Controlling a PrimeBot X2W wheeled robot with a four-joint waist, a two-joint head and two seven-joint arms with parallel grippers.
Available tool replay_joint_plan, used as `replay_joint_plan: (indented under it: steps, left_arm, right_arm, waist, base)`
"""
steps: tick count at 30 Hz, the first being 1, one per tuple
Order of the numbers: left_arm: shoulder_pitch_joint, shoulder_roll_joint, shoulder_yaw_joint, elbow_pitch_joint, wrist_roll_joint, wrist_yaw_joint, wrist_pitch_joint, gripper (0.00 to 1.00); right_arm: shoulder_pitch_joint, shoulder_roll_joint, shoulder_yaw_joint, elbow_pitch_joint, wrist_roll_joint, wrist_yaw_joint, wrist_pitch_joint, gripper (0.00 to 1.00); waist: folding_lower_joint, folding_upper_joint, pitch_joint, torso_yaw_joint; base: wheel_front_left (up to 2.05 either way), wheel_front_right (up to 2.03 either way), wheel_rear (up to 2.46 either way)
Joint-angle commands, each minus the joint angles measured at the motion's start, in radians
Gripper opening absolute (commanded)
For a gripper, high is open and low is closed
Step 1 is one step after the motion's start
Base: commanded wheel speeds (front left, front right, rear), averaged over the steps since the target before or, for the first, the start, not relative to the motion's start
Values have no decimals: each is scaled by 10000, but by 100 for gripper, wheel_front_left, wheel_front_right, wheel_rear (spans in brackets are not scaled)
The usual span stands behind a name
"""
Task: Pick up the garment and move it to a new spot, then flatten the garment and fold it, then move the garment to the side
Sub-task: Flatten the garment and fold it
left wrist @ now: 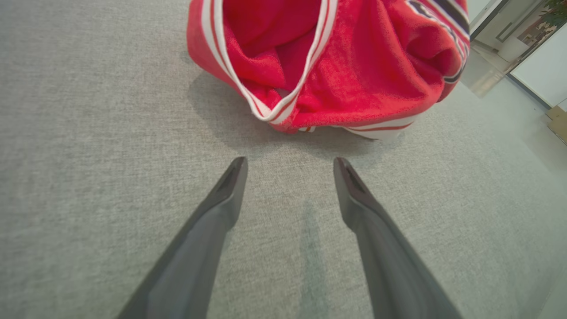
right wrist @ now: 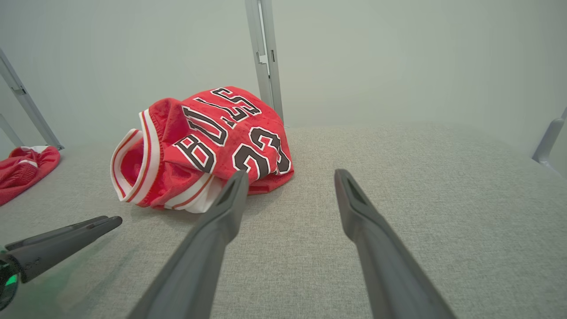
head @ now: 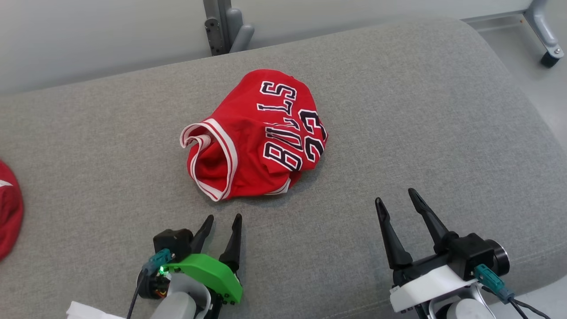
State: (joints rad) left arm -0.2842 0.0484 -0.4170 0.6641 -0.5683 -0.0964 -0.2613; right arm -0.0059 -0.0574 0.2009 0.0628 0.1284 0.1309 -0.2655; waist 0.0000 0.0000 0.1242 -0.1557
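Head view: I see the crumpled red basketball jersey with white-and-red trim and black lettering [head: 254,133] bunched in a heap near the middle of the grey woven fabric cushion [head: 421,102]. One trimmed opening faces my left arm.
Left gripper [head: 224,216]: fingers apart and empty, low over the cushion just short of the jersey's near edge. I judge it is staged there because that trimmed opening is the nearest firm hem to pinch.
Right gripper [head: 395,195]: fingers spread, holding nothing, off to the right of the heap and not touching it. Its wrist view has the lettered side beyond its left finger.
Step in hand: my reading is the first pick-up, not yet begun, since the cloth lies untouched.
Why the bunching matters: a heap hides shoulders and hem, so I would lift by the trim and let it hang before flattening.
Other cloth: a second red fabric piece [head: 6,212] sits at the cushion's left edge, well apart. I would choose a new spot away from it.
Risk: pinching several layers at once.
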Motion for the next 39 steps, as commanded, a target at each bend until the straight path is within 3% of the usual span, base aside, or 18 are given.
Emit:
replay_joint_plan:
  steps: [1,19,20,21,22,30,39]
  left_arm:
    - [-387,36,-53,135,-51,-68,-36,100]
    - [-1143,37,749,-173,529,-72,-34,100]
    - [-1128,37,767,-215,566,-77,-36,51]
    - [-1101,37,765,-245,530,-94,-36,10]
    - [-1088,36,734,-253,508,-107,-34,0]
    - [-1633,34,261,-402,232,-265,-34,0]
    - [-3075,36,-494,-795,-2113,-334,374,0]
  right_arm:
    - [-149,-29,31,-59,38,-3,0,100]
    - [-438,14,35,-55,113,-3,0,100]
    - [-442,24,38,-45,122,-3,0,100]
    - [-443,27,55,-32,133,-3,0,100]
    - [-450,31,82,-18,149,-3,0,100]
    - [-364,62,204,65,400,-3,0,100]
    - [-196,64,320,156,782,-3,0,100]
  waist:
    - [0,0,353,-313]
    - [0,0,731,-564]
    - [0,0,692,-581]
    - [0,0,650,-601]
    - [0,0,604,-624]
    - [0,0,133,-1041]
    - [0,0,-437,-1860]
  base:
    - [0,0,0]
    - [0,0,0]
    - [0,0,0]
    - [0,0,0]
    - [0,0,0]
    - [0,0,0]
    - [0,0,0]
